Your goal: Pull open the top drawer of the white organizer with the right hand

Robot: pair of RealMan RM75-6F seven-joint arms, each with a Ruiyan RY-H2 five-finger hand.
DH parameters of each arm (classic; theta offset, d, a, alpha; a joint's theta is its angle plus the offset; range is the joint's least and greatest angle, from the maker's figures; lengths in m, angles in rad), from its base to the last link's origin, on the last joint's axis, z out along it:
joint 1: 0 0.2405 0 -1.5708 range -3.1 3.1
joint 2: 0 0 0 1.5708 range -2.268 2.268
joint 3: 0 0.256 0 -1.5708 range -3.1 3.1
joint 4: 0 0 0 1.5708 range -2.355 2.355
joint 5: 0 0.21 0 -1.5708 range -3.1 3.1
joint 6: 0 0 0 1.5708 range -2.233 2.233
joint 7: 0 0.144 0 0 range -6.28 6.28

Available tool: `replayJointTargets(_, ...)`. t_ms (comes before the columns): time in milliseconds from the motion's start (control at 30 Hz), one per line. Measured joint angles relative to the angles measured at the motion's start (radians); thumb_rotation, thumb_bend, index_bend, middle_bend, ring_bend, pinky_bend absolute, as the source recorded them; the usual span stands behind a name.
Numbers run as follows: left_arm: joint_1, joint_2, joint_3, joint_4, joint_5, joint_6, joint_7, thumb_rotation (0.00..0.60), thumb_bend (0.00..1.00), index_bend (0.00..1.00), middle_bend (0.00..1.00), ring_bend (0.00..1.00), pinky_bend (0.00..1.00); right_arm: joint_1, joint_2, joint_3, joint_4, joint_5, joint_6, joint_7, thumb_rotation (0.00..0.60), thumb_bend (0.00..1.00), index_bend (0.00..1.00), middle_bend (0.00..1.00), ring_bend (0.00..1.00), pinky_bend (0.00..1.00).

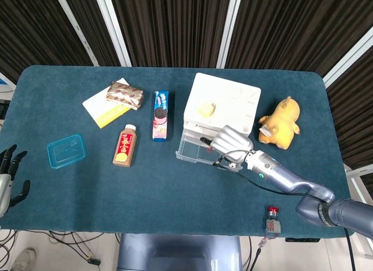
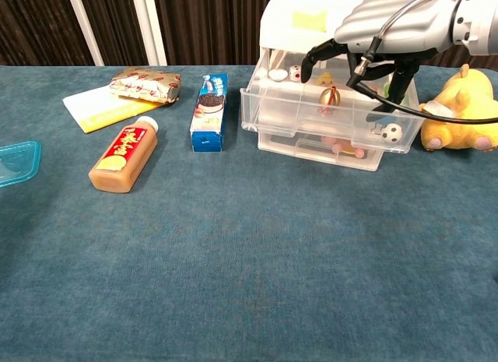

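We take the white organizer (image 1: 222, 105) as our landmark; it stands on the blue desk (image 1: 145, 183), right of the middle. Far to its left, at the desk's near left edge, we see the left hand (image 1: 8, 178) with its fingers apart and nothing in them. Still well left of the organizer lies a clear blue lid (image 1: 66, 150). Closer in, a brown bottle (image 1: 125, 145) lies on its side, and behind it a patterned snack packet (image 1: 125, 94) rests on a yellow-and-white card (image 1: 105, 107). Just beside the organizer's left wall lies a blue biscuit box (image 1: 160, 115), lengthwise.

The organizer's top drawer (image 2: 327, 117) stands pulled out toward us, clear-walled, with small trinkets inside, among them a golden ornament (image 2: 329, 96) and a tiny football (image 2: 391, 131). The lower drawer (image 2: 323, 151) sits further in beneath it. Our right hand (image 1: 230, 141) hovers over the open drawer, fingers (image 2: 317, 53) curved down over its contents; whether they touch the drawer's wall we cannot tell. Right of the organizer, near it, sits a yellow plush toy (image 1: 280, 122).
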Motion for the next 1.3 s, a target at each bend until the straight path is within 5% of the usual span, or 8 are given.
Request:
replayJointTargets(433, -0.001, 0.003, 0.002, -0.002, -0.002, -0.005, 0.002, 0.600, 0.44, 0.12, 0.00, 0.00, 0.00, -0.004, -0.008, 0.007, 0.003, 0.018, 0.004, -0.074, 0.600, 0.23, 0.35, 0.93, 1.00, 1.00)
replayJointTargets(1300, -0.002, 0.007, 0.003, -0.006, -0.007, -0.011, 0.002, 0.600, 0.44, 0.12, 0.00, 0.00, 0.00, 0.016, -0.037, 0.058, -0.032, 0.170, -0.045, -0.208, 0.600, 0.29, 0.38, 0.93, 1.00, 1.00)
